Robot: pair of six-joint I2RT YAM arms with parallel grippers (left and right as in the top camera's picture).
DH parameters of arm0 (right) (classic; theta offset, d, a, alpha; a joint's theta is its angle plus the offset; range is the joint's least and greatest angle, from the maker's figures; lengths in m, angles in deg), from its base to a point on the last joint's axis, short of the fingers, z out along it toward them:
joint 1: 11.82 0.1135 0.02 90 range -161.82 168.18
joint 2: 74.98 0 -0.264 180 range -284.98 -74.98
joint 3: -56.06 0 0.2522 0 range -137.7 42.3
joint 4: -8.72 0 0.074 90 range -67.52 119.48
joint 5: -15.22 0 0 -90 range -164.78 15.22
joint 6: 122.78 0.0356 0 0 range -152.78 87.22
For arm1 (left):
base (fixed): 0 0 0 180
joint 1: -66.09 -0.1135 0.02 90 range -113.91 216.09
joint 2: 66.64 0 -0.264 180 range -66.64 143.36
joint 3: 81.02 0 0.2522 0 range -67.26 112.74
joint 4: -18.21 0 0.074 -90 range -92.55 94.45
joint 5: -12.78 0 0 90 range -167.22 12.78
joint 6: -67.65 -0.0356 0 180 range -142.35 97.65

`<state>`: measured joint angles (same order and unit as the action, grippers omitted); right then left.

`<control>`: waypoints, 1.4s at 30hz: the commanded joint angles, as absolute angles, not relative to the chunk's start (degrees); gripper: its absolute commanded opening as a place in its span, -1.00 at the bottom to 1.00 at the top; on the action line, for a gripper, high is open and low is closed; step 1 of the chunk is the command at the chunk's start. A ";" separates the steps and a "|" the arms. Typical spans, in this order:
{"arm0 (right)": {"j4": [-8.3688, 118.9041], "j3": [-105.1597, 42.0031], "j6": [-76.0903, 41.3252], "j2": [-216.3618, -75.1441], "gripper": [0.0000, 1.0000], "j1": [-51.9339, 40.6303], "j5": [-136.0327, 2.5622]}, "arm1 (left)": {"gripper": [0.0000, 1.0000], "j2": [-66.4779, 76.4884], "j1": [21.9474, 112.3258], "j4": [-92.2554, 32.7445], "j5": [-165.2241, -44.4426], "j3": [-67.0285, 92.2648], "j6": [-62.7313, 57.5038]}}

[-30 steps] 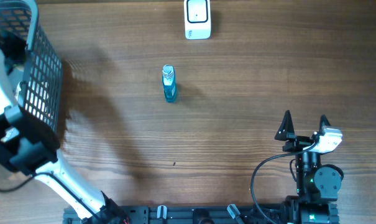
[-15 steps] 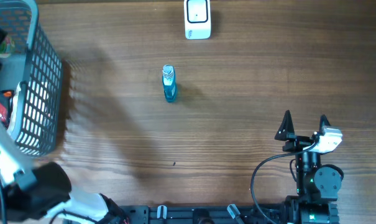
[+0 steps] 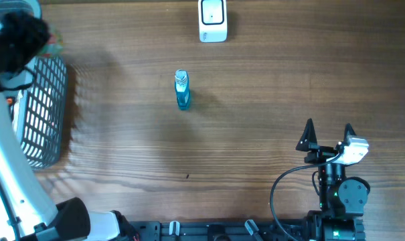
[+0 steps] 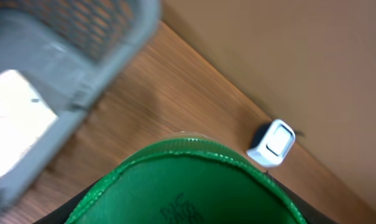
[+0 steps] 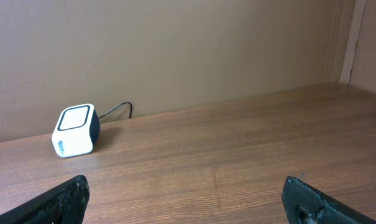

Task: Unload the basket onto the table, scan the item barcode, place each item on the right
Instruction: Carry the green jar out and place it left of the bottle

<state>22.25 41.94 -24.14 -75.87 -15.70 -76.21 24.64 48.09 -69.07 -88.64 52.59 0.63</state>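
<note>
In the left wrist view a green item (image 4: 188,186) with a crimped edge and dark print fills the bottom of the frame. It sits between the black fingers of my left gripper (image 4: 188,214), which is shut on it. Seen from overhead, that gripper (image 3: 15,33) hangs high over the far end of the grey basket (image 3: 45,114). The white barcode scanner (image 3: 213,20) stands at the table's far edge, also visible as the scanner (image 4: 271,143) and the scanner (image 5: 76,130). My right gripper (image 3: 329,134) rests open and empty at the near right, its gripper (image 5: 188,202) pointing toward the table's far edge.
A small blue bottle (image 3: 182,90) lies on the table in front of the scanner. The mesh basket (image 4: 51,62) at the far left holds a white packet (image 4: 13,106) and other goods. A wall rises behind the table.
My left arm has swung up from inside the basket to above its far end, carrying the green item. The right arm has stayed still.
</note>
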 commanded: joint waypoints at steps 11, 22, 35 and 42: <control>22.08 42.00 -25.25 -75.78 1.00 -15.52 -75.29 | 0.18 28.14 70.03 -71.12 -69.86 53.49 12.59; 22.08 42.00 -25.25 -75.78 1.00 -15.52 -75.27 | 0.16 34.74 75.19 -71.32 -60.81 45.75 26.10; 22.08 41.98 -25.27 -75.78 1.00 -15.52 -75.29 | 0.16 35.48 76.70 -48.85 -60.62 19.04 33.99; 22.08 42.00 -25.25 -75.78 1.00 -15.52 -75.27 | 0.17 35.51 76.70 -39.89 -59.55 7.35 38.16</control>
